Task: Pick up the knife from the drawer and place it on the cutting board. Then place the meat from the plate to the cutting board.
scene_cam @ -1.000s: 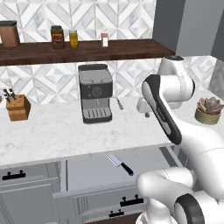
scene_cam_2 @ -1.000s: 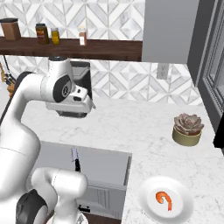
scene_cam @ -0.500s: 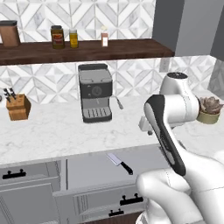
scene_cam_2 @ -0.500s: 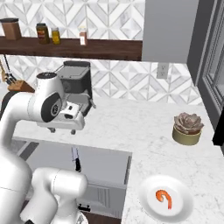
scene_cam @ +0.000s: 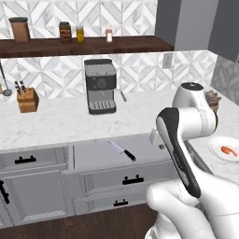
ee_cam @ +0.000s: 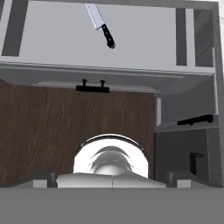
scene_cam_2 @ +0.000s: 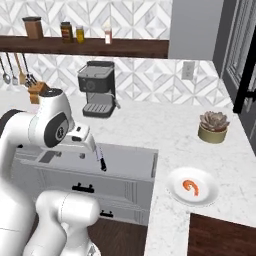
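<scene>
Gripper point(scene_cam_2: 82, 142) hangs above the floor in front of the open drawer point(ee_cam: 57, 48), hand pointed down. Finger tips show at the bottom corners of the hand view, set wide apart; nothing appears held.

Nearest ahead of the fingers: the drawer's front panel with its black bar handle point(ee_cam: 92, 88). Beyond that, the drawer floor, with the knife point(ee_cam: 101, 24) lying flat near the far wall, handle toward the fingers, blade angled away. In the left base view the knife point(scene_cam: 122, 151) sits alone mid-drawer.

Farther off, to the arm's right: the plate point(scene_cam_2: 192, 186) with the meat point(scene_cam_2: 190, 186) on it, and the cutting board point(scene_cam_2: 222, 235) just past the plate at the counter edge.

Step in hand, as judged: reach for the knife. To do it well, carry the fingers forward over the handle, turn the jaws across it, and descend clear of the front panel. Grip the handle, not the blade.
</scene>
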